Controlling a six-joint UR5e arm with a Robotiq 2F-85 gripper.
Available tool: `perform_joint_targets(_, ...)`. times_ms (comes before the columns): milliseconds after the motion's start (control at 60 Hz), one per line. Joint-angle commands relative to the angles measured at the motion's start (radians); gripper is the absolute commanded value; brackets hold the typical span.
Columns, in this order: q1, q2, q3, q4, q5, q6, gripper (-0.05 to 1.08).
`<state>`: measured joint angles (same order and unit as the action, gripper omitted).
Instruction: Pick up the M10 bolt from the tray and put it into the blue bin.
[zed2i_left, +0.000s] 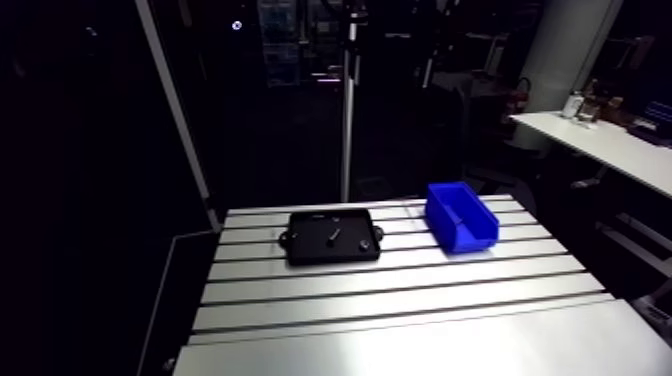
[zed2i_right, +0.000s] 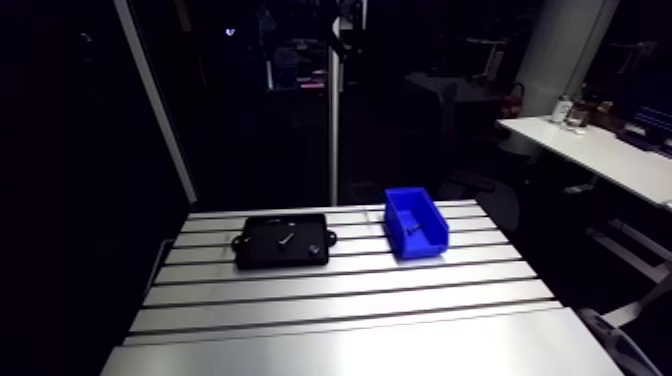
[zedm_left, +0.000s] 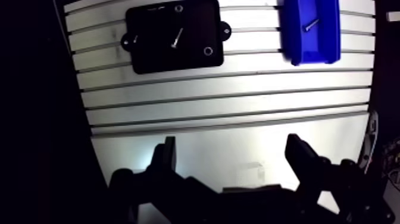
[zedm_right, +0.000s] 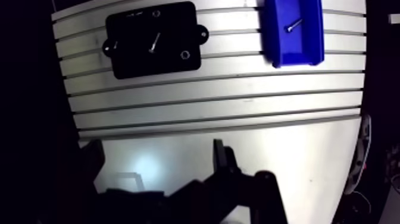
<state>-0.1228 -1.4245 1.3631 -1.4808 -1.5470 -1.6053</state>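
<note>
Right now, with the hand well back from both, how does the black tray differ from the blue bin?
The black tray is shallow and wide; the blue bin is narrower with taller walls. The tray has side tabs; the bin shows none. The tray holds a bolt and small rings; the bin holds one bolt-like piece. Both rest on the slotted table, ahead of the open hand.

No text, label, brand, number or sign can be read on the flat black plastic tray (zedm_left: 155, 56), the open blue plastic bin (zedm_left: 324, 44) or the slotted aluminium table (zedm_left: 226, 98).
</note>
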Motion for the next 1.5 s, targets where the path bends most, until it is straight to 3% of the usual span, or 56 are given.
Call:
perform_joint_targets(17, 0.017, 0.003, 0.027, 0.0, -0.008, 0.043, 0.01)
perform_joint_targets(917, 0.017, 0.007, 0.024, -0.006, 0.0, 0.049, 0.01)
perform_joint_targets(1183, 0.017, 0.041, 0.008, -0.025, -0.002, 0.164, 0.01)
perform_joint_targets(1300, 0.021, 0.057, 0.002, -0.066, 0.01, 0.203, 0.01)
perform_joint_targets(1383, 0.021, 0.077, -0.008, -0.088, 0.03, 0.262, 0.01)
perform_joint_targets(1500, 0.032, 0.099, -0.011, -0.108, 0.035, 0.314, 0.01)
